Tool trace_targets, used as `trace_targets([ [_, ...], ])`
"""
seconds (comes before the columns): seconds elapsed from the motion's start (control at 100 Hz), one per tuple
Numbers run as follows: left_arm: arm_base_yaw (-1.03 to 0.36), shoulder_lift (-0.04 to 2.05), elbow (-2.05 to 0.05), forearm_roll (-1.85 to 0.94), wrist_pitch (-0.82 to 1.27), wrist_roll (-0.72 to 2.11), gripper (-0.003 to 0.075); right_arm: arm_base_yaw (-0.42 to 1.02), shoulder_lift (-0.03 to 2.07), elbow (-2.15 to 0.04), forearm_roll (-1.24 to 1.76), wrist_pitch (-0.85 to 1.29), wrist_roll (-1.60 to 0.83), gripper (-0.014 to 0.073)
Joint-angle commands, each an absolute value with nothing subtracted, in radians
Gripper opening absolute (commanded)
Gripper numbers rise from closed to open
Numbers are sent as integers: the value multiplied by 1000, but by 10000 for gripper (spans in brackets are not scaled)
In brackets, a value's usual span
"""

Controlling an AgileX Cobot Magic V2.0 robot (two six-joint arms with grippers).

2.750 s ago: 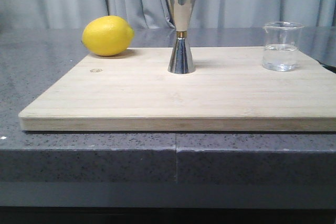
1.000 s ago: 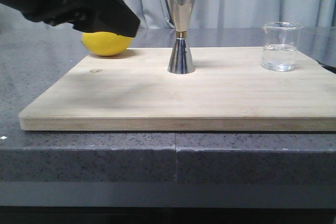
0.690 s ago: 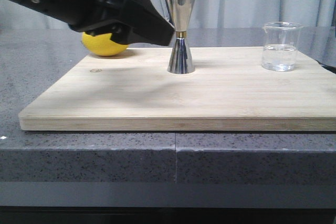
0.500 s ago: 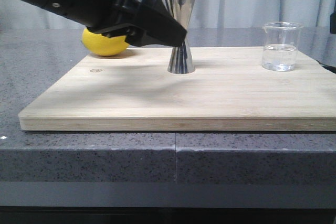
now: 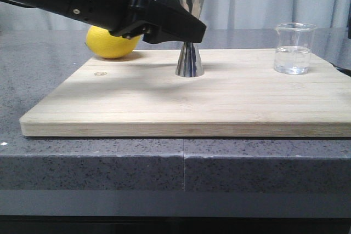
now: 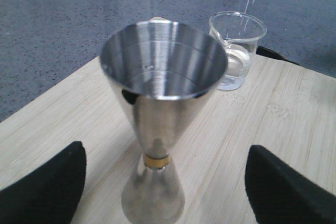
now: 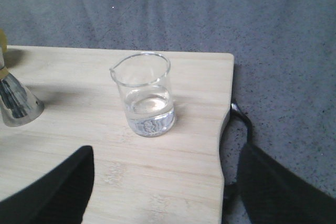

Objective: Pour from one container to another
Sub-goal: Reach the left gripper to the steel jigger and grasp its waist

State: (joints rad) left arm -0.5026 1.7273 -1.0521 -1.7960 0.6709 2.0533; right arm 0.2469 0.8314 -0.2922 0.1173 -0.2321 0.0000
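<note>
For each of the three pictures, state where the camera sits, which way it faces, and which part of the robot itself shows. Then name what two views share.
Front view: sits low ahead of the table, faces forward over the cutting board; shows the left arm and left gripper at the jigger.
Left wrist view: on the left arm, faces the jigger close up; both fingers show.
Right wrist view: on the right arm, faces the beaker; both fingers show.
Shared: jigger and beaker appear in all three.
</note>
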Motion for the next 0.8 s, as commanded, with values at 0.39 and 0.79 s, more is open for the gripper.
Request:
trace_targets([
  [0.39,-490,1807,-1191,-1851,823,2064,561,250,828,-313,106,-334,-15,513],
  [0.79,-477,1807,-1191,-1853,825,2064,384,250,828,-313,106,-346,-15,513],
])
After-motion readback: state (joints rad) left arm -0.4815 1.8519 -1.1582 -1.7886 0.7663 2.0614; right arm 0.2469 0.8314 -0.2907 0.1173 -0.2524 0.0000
